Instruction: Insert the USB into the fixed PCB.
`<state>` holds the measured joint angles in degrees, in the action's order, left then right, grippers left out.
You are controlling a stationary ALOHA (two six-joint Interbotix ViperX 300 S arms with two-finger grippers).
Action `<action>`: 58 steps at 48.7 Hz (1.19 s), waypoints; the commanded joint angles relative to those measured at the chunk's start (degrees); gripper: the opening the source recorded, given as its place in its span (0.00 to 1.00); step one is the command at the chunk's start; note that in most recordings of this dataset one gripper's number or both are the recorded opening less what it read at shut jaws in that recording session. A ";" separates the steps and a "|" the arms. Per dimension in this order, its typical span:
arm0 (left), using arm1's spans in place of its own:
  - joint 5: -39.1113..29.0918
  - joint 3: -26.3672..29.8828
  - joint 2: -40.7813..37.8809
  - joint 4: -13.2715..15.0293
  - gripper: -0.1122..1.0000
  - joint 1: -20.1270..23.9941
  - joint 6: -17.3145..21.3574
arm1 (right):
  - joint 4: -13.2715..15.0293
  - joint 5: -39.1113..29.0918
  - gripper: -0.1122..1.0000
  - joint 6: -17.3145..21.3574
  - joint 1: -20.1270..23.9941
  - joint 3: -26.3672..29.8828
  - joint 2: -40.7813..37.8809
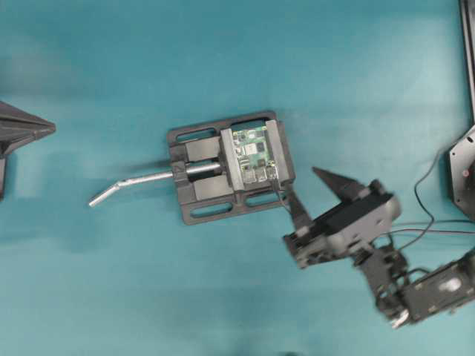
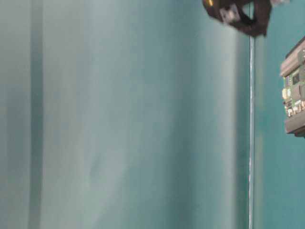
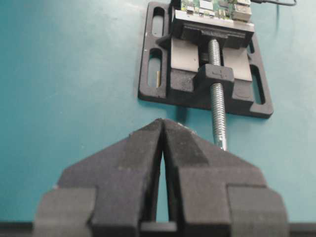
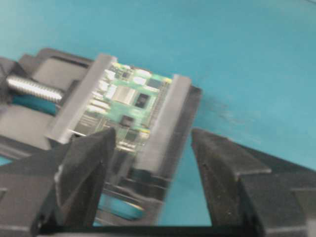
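Note:
The fixed PCB (image 1: 252,152) is a small green board clamped in a black vise (image 1: 208,211) at the table's middle; it also shows as the PCB (image 4: 129,101) and the PCB (image 3: 212,5). At its edge sits the USB (image 3: 261,2), a small dark plug whose thin black cable (image 1: 280,191) runs toward my right gripper. How deep the plug sits I cannot tell. My right gripper (image 1: 300,183) is just right of the vise, open, with nothing between its fingers (image 4: 86,168). At the far left my left gripper (image 1: 44,130) is shut and empty, well away from the vise.
A bent silver handle rod (image 1: 133,182) sticks out left of the vise, its threaded screw (image 3: 217,106) pointing at my left gripper. Black and red arm cables (image 1: 423,222) lie at the right, by a dark frame post (image 1: 467,52).

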<state>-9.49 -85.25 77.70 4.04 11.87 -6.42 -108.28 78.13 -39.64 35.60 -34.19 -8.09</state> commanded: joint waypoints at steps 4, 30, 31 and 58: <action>0.26 1.58 -0.53 -0.18 0.10 0.00 -0.18 | 2.81 -5.54 0.72 -0.18 0.18 -5.01 5.36; 0.26 1.58 -0.53 -0.18 0.10 0.00 -0.18 | 14.59 -22.94 0.80 -0.09 -3.60 -19.78 21.62; 0.26 1.58 -0.44 -0.18 0.10 0.00 -0.18 | 15.03 -25.05 0.80 -0.18 -4.22 -20.57 22.59; 0.26 1.58 -0.44 -0.18 0.10 -0.09 -0.18 | 38.23 -55.02 0.80 -0.35 -23.20 -27.07 32.52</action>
<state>-9.49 -85.25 77.70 4.04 11.87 -6.42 -74.18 25.49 -39.90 15.64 -62.49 23.47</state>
